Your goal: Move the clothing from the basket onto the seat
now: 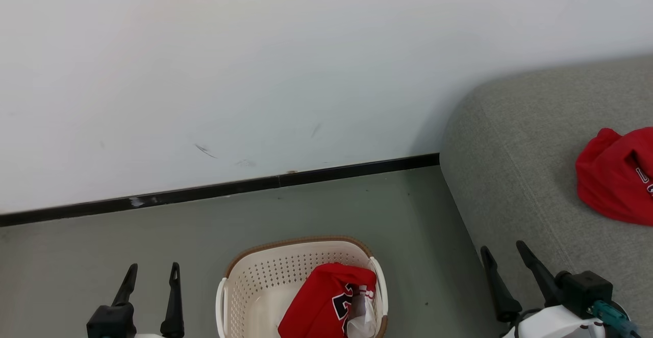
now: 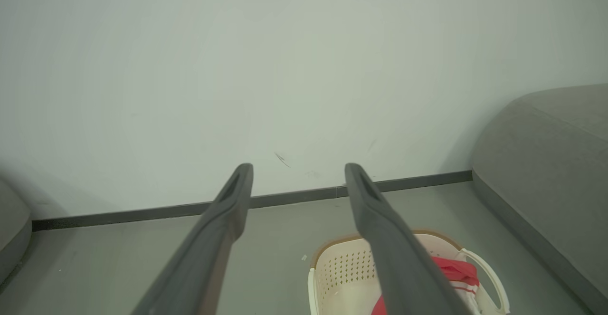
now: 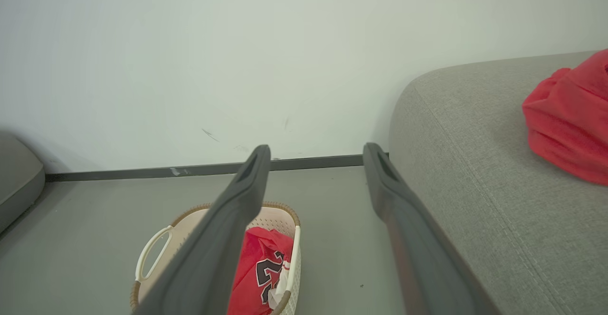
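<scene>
Two grippers have their jaws spread apart, with nothing between the long dark fingers. The left gripper (image 1: pixel 153 270) hangs above the grey floor (image 1: pixel 357 200), to the left of the basket (image 1: pixel 296 241). The right gripper (image 1: pixel 503 250) hangs at the near edge of the seat (image 1: pixel 510 175), over grey fabric.

Between the two grippers the cream basket stands on the floor, apart from the wall (image 1: pixel 255 73) and its black skirting strip (image 1: pixel 229 187), and just off the seat's rounded end. Inside it, a red jersey (image 1: pixel 321 297) with black-and-white lettering is heaped against the wall nearest the seat, with a piece of white cloth (image 1: pixel 363 313) touching it. A second red garment (image 1: pixel 617 175) lies crumpled on top of the seat, well in from the rounded end and far from the basket.
</scene>
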You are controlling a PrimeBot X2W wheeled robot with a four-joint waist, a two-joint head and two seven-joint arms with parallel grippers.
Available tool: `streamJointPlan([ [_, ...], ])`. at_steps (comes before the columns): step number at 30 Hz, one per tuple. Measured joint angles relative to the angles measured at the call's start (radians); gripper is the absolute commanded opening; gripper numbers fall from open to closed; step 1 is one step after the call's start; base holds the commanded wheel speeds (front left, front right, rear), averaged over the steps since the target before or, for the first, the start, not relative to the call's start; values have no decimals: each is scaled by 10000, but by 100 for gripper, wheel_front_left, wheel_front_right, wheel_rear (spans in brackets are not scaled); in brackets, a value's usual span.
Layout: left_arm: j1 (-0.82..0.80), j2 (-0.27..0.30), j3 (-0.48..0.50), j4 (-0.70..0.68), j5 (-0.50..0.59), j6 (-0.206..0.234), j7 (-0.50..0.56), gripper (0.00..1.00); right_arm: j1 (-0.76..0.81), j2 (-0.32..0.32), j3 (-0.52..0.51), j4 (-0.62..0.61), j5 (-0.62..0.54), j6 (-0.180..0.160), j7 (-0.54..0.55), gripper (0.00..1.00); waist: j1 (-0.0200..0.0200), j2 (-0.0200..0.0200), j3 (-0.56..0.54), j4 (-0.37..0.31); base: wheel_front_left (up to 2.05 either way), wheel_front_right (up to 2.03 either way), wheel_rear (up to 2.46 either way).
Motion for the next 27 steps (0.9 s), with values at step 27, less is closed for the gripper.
streamJointPlan([
  [27, -1855, 267, -1344, 798, 711, -1026, 650, 100, -196, 17, -719, -1164, -8, 0, 0, 100, 0, 0, 964, -227, 0, 0, 0],
])
